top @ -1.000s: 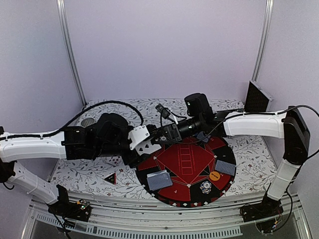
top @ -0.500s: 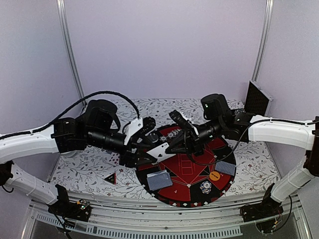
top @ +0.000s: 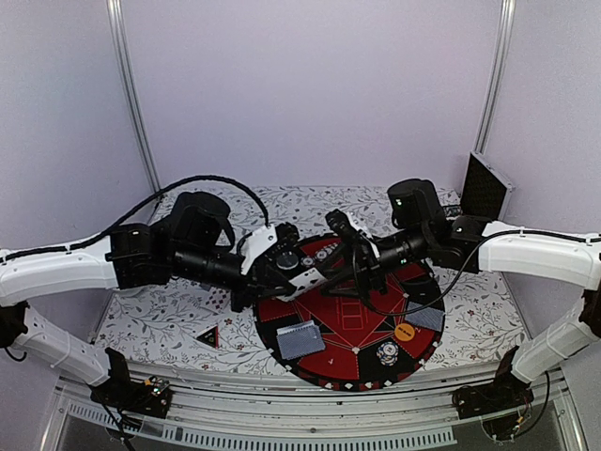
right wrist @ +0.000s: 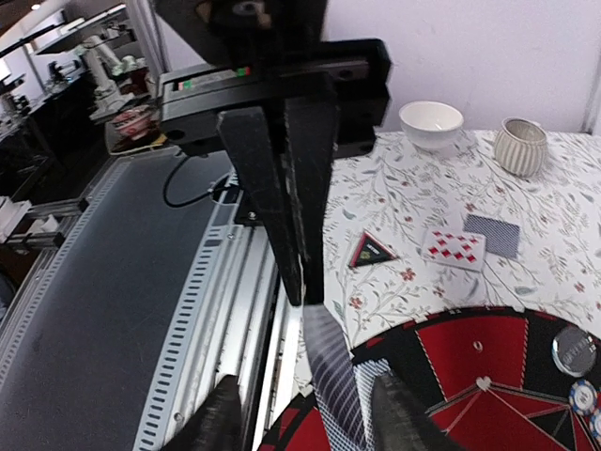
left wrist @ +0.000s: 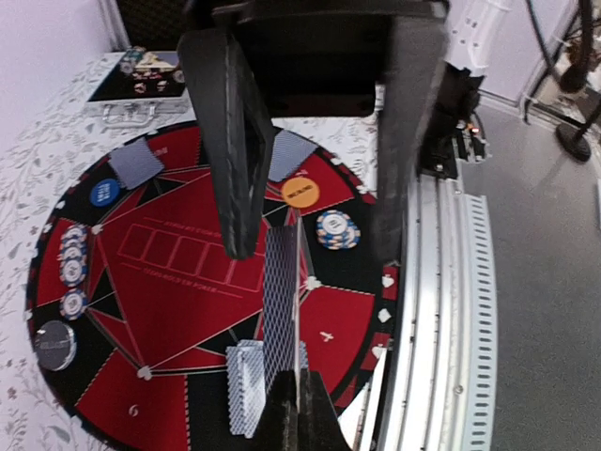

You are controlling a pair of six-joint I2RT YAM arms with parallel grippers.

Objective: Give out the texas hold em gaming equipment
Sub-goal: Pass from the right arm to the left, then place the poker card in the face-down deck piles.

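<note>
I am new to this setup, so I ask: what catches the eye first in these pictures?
A handover takes place in the air above the round red-and-black mat. The left gripper is shut on a playing card, and the right gripper stands open around it.

mat (left wrist: 188, 310) shows a 6; orange disc (left wrist: 300, 193) lettering illegible

I see plain pale lilac walls (top: 310, 94) far, slim aluminium corner posts (top: 131, 103), white floral-print tabletop (top: 150, 319), smooth grey floor (left wrist: 545, 282) near side.

Left gripper (top: 287, 271) on card (top: 308, 280) (above mat (top: 352, 329))
</note>
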